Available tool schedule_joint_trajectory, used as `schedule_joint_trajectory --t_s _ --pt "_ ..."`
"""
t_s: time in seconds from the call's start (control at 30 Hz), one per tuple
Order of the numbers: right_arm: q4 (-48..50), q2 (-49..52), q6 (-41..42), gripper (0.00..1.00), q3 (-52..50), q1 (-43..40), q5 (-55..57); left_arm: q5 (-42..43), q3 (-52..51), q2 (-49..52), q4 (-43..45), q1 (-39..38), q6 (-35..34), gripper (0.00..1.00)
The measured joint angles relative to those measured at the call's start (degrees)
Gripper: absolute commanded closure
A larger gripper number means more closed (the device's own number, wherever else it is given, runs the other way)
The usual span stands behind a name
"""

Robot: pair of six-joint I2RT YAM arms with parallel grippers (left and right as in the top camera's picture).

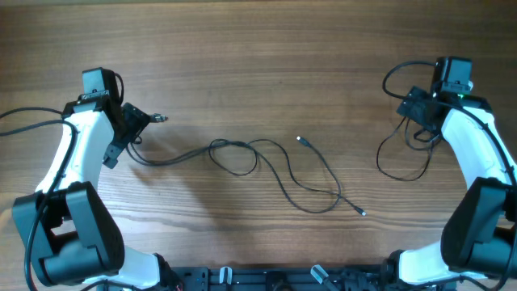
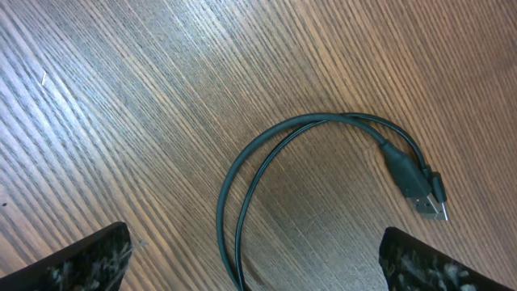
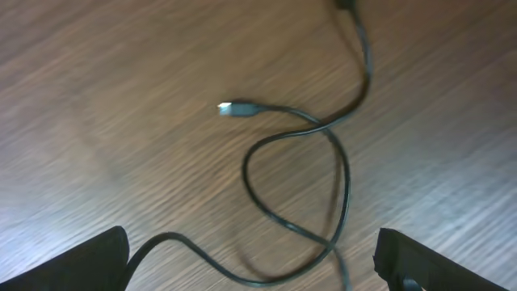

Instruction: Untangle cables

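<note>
Wooden table (image 1: 258, 48) — thin black cables (image 2: 323, 119) sprawl between the left tool (image 1: 147, 120) and right tool (image 1: 416, 105), both wide open.

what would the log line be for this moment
left tool: open, over left cable plug end | right tool: open, over right cable loop | held: nothing

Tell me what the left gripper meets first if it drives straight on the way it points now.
Probably the doubled cable loop on the table, which lies right ahead between the open fingers of the left gripper; its plug sits off to one side. Depth is unclear.
</note>
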Motion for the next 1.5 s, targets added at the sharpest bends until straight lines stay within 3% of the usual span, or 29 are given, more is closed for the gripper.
schedule_joint_trajectory --t_s 0.27,0.3,0.33,0.37,0.43,0.47,0.5,0.7,0.93,1.07,1.3,1.5 --pt "0.0 8.4 0.2 0.00 0.0 -0.9 3.4 0.0 0.0 0.0 0.0 0.0 0.0 0.00" --pt "0.0 9.7 0.2 0.04 0.0 -1.3 3.5 0.0 0.0 0.0 0.0 0.0 0.0 0.00" --pt "0.0 10.5 0.3 0.12 0.0 -1.6 3.6 0.0 0.0 0.0 0.0 0.0 0.0 0.00" --pt "0.1 10.8 0.5 0.28 0.2 -2.0 3.9 0.0 0.0 0.0 0.0 0.0 0.0 0.00" --pt "0.2 11.4 0.6 0.73 0.5 -2.3 3.5 0.0 0.0 0.0 0.0 0.0 0.0 0.00" --pt "0.2 11.6 0.9 0.90 0.5 -2.4 3.2 0.0 0.0 0.0 0.0 0.0 0.0 0.00" --pt "0.3 12.0 1.1 0.96 0.7 -2.4 2.7 0.0 0.0 0.0 0.0 0.0 0.0 0.00" --pt "0.9 12.4 0.1 0.96 0.9 -2.8 -1.5 0.0 0.0 0.0 0.0 0.0 0.0 0.00" --pt "0.8 12.3 -4.2 0.96 3.0 -3.3 -16.7 0.0 0.0 0.0 0.0 0.0 0.0 0.00" --pt "0.0 10.4 -4.9 0.96 4.7 -3.1 -18.0 0.0 0.0 0.0 0.0 0.0 0.0 0.00" --pt "4.1 -5.2 -5.2 0.96 8.8 -7.5 -1.3 0.0 0.0 0.0 0.0 0.0 0.0 0.00" --pt "10.2 -7.8 -6.2 0.96 9.5 -15.3 13.3 0.0 0.0 0.0 0.0 0.0 0.0 0.00"
